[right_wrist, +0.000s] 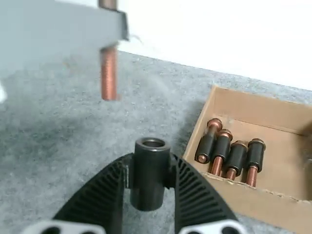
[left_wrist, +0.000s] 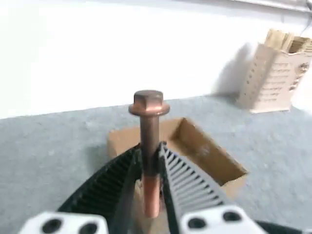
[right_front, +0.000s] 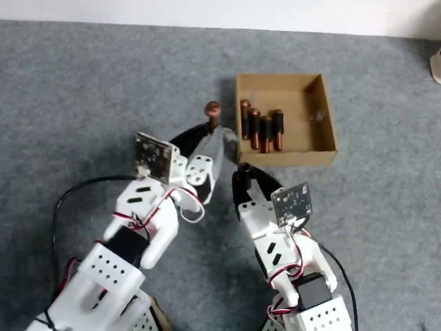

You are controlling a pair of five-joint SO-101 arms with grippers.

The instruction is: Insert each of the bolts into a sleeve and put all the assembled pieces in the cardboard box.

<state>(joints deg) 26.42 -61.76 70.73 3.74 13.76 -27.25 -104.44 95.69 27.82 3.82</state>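
My right gripper (right_wrist: 151,165) is clamped round the black sleeve (right_wrist: 148,183) at mid-height, bore upward, near the middle of the grey table (right_front: 83,103). My left gripper (left_wrist: 148,152) pinches the copper-coloured bolt (left_wrist: 149,124) on its shank, head up and threaded end hanging free below the jaws.

I judge both parts to be stiff, light metal with smooth, slippery sides, so a firm pinch on the plain shank and on the sleeve's wall is the right hold. That leaves the tip and the bore free to meet.

The right wrist view gives me the sleeve's open mouth and the bolt's tip above it, off to one side and apart. The left wrist view shows the bolt from the side but hides that gap. The high view instead lays out the plan: both grippers sit just beside the near left corner of the cardboard box (right_front: 286,158).

That box stands toward the table's far edge. Four assembled pieces (right_front: 262,129) lie side by side against its left wall. Beyond it, near the far edge, stands a beige slotted holder (left_wrist: 275,73).
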